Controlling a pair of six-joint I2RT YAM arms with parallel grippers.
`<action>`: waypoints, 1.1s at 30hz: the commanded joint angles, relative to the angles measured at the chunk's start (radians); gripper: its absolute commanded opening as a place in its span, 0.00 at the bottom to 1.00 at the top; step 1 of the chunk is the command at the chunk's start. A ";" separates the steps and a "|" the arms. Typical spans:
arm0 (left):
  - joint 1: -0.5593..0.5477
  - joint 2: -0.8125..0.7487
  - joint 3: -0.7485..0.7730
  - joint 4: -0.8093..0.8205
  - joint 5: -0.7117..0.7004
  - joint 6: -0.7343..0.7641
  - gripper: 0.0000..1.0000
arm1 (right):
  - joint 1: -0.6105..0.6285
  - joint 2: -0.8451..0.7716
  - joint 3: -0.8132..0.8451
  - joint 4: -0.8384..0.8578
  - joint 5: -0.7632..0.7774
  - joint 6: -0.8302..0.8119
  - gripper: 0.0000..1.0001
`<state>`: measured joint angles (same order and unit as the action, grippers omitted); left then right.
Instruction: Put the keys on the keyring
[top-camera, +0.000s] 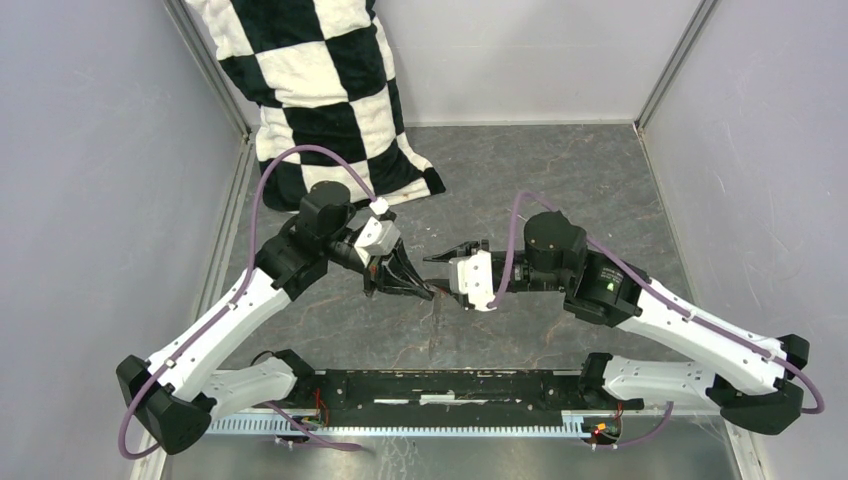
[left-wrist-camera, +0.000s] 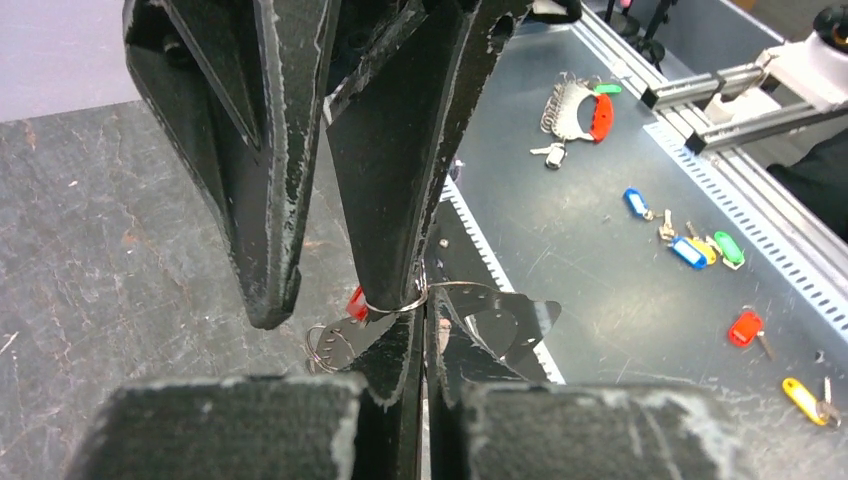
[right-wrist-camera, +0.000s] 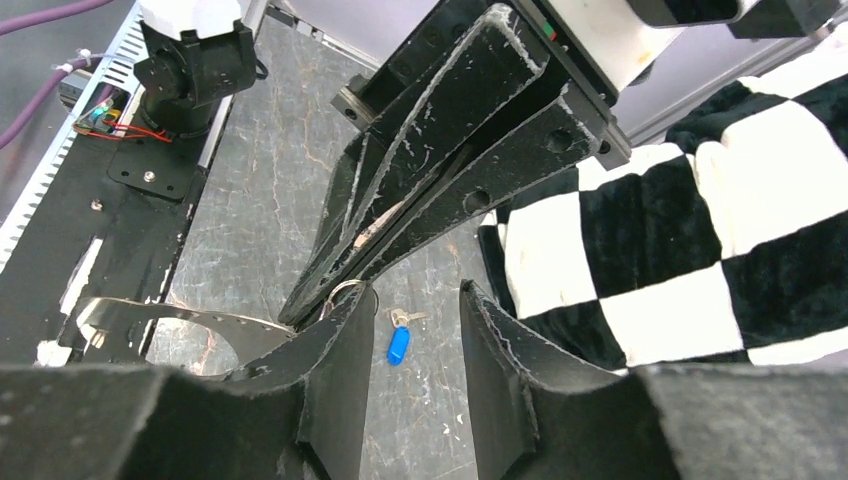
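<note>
The left gripper (left-wrist-camera: 422, 335) is seen clenched, its two fingers pressed together at the tips; a thin grey wire hoop, the keyring (left-wrist-camera: 395, 306), is pinched there and is carried above the table (top-camera: 560, 180); in the right wrist view the same closed tips (right-wrist-camera: 305, 312) are shown with a short arc of the keyring (right-wrist-camera: 345, 288) just beside them; the right gripper (right-wrist-camera: 418, 300) is met tip to tip at the middle of the workspace, and its fingers are held apart with a clear gap between them; nothing is seen clamped in that gap; in the left wrist view one of its fingers (left-wrist-camera: 390, 230) is placed against the hoop, and the wire appears to be looped around that fingertip, though this cannot be told for certain; the red key (left-wrist-camera: 356, 302) is glimpsed just beside the hoop, partly hidden behind that finger; whether it is threaded onto the wire cannot be told; the blue key (right-wrist-camera: 398, 346) is left lying flat on the dark table, below the spread fingers and near the edge of the checkered cloth (right-wrist-camera: 700, 200); farther out, loose coloured key tags (left-wrist-camera: 690, 250) are scattered on a grey metal surface beyond the table's edge.
</note>
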<state>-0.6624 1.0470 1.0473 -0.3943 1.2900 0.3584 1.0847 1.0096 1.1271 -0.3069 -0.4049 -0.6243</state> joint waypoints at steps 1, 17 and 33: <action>-0.007 -0.052 -0.052 0.432 -0.026 -0.391 0.02 | -0.009 0.074 0.088 -0.034 0.039 0.020 0.42; -0.005 -0.130 -0.112 0.701 -0.204 -0.465 0.02 | -0.115 0.191 0.202 -0.030 -0.087 0.100 0.47; -0.006 -0.183 -0.184 0.880 -0.301 -0.557 0.02 | -0.155 0.295 0.371 -0.058 -0.188 0.163 0.48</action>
<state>-0.6399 0.8829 0.8650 0.3241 1.0107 -0.1165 0.9245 1.2076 1.4586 -0.4042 -0.5877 -0.4915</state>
